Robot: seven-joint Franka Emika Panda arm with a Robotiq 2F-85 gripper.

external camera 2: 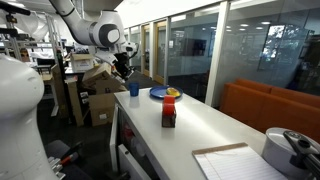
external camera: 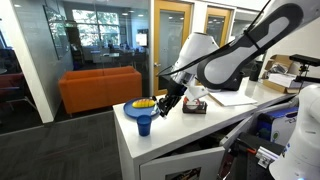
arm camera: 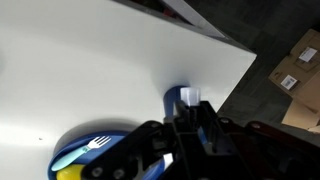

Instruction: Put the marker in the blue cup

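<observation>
The blue cup [external camera: 144, 124] stands near the corner of the white table [external camera: 205, 130] and shows in both exterior views [external camera 2: 134, 89]. My gripper [external camera: 163, 107] hangs just above and beside it [external camera 2: 124, 68]. In the wrist view the gripper [arm camera: 190, 108] is shut on the marker [arm camera: 191, 96]. The marker is a thin dark stick with a pale tip, and the tip points at the cup's rim [arm camera: 173, 98]. Most of the marker is hidden between the fingers. I cannot tell whether the tip is inside the cup.
A blue plate with yellow contents [external camera: 143, 104] and a fork [arm camera: 98, 143] sits next to the cup. A small red and dark box [external camera 2: 169, 110] stands further along the table. The table edge is close, with cardboard boxes [arm camera: 295, 65] on the floor beyond it.
</observation>
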